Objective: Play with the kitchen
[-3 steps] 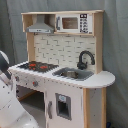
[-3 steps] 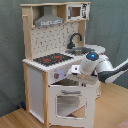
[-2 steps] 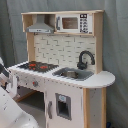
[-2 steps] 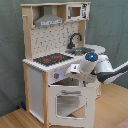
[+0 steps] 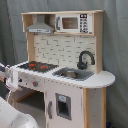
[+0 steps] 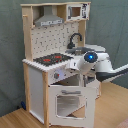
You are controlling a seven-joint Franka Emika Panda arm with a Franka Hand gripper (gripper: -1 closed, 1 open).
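Since the earlier frames little has changed: in the second exterior view the arm (image 6: 102, 64) hangs in nearly the same spot at the kitchen's (image 6: 50, 75) front, by the counter's right corner, and the oven door (image 6: 67, 105) stays swung partly open. In the first exterior view the kitchen (image 5: 65, 75) stands as before, and a white part of the arm (image 5: 7, 75) lies at its left edge, beside the stovetop (image 5: 37, 65).

The gripper (image 6: 79, 67) sits just under the counter edge, above the open door, near the knobs (image 6: 56, 76). Whether its fingers are spread or closed cannot be told, nor whether it touches or holds anything.

The sink (image 5: 74, 74) and faucet (image 5: 85, 59) sit on the counter's right half, the hood (image 5: 40, 26) above the stovetop.
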